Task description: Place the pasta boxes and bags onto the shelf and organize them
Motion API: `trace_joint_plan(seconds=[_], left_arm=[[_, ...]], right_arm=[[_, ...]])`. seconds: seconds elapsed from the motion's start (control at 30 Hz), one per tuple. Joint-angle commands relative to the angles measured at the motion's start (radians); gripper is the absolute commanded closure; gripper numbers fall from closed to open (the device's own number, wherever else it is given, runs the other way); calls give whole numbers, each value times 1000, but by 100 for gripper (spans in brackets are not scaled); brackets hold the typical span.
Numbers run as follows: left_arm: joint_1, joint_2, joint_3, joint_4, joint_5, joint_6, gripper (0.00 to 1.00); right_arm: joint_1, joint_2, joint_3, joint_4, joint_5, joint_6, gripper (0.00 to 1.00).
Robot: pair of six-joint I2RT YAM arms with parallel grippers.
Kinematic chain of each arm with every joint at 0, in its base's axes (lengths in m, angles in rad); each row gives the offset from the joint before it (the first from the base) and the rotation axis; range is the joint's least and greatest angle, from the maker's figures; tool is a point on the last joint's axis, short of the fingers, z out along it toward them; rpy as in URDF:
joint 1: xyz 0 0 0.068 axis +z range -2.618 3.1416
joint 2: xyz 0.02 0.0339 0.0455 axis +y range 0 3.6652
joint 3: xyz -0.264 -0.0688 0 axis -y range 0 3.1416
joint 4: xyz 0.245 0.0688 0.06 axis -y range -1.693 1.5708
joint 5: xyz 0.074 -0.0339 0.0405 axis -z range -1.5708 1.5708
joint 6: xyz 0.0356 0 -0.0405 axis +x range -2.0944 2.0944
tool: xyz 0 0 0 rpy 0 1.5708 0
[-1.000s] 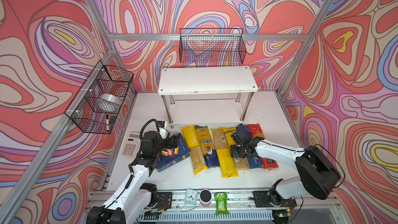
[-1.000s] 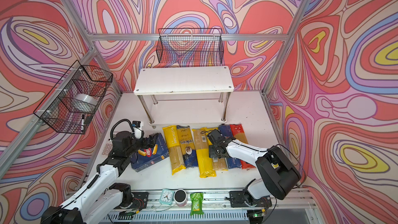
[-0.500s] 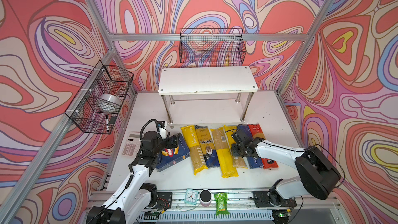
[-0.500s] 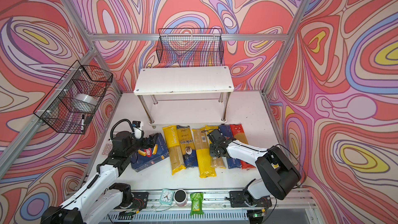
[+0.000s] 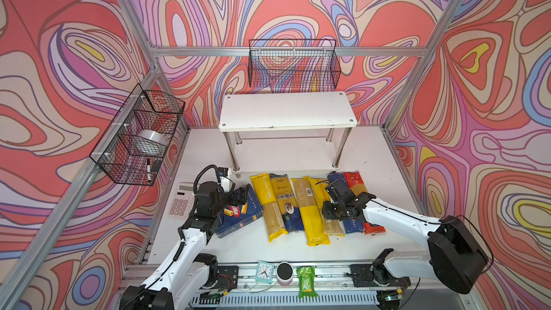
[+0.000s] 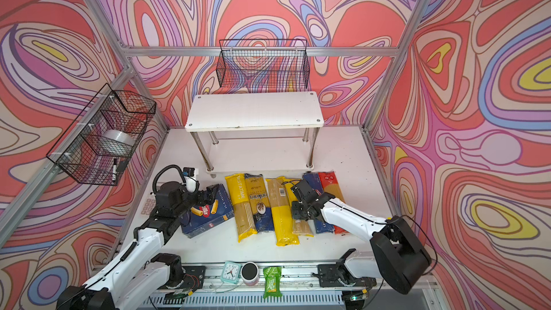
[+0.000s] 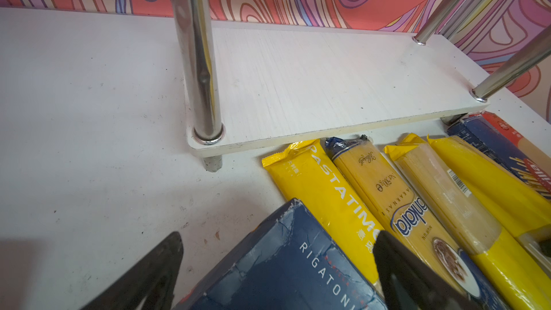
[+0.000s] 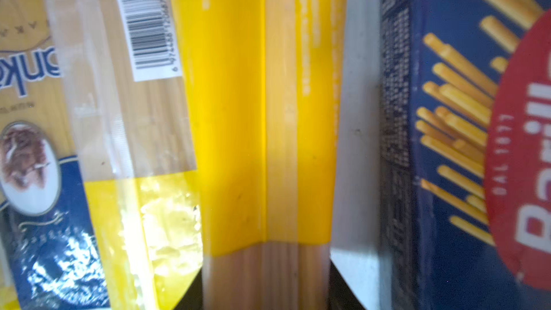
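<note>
Both top views show the bags and boxes lying in a row in front of the white shelf (image 5: 286, 111), whose two boards are bare. My left gripper (image 7: 277, 263) stands open astride the far end of the blue rigatoni box (image 5: 238, 219); one finger (image 7: 161, 266) stays clear of it. A yellow Pastatime bag (image 5: 267, 204), a blue-and-gold bag (image 5: 287, 201) and a yellow-and-clear barcode bag (image 5: 310, 213) follow. My right gripper (image 5: 330, 208) is shut on the second yellow-and-clear bag (image 8: 265, 144), both fingers against its sides. Beyond lie the narrow blue spaghetti box (image 8: 447, 144) and a red bag (image 5: 357, 183).
A calculator (image 5: 181, 202) lies left of my left arm. Black wire baskets hang on the back wall (image 5: 293, 67) and the left wall (image 5: 138, 135). A small clock (image 5: 265, 271), a dark-topped jar (image 5: 283, 272) and a green packet (image 5: 307, 280) sit on the front rail.
My right gripper's jaws have closed in on the yellow-and-clear bag. The left arm and the other packs have not moved.
</note>
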Motion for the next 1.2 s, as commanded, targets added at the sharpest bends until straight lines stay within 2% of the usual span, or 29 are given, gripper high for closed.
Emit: trace_joint_plan(seconds=[0.0,0.13,0.3,0.53,0.73,1.03,1.17], left_arm=[[-2,-13,14,-2,-6,-10,0],[-1,-12,16,-2,-7,-9,0],[-2,-15,15,-2,-7,-10,0],[-1,-12,15,-2,-7,-10,0],[-2,-4,20,-2,-9,-10,0],[-1,-1,21,-4,-11,-10,0],[-2,2,23,-3,-12,-10,0]], right_arm=[[5,-76,42,6,-32,-50,100],[7,-123,64,14,-78,-84,100],[7,-160,93,62,-202,-120,100],[9,-212,163,50,-217,-167,100],[10,-227,229,53,-283,-248,100],[10,-211,396,-79,-286,-387,100],[11,-222,442,-97,-281,-409,100]])
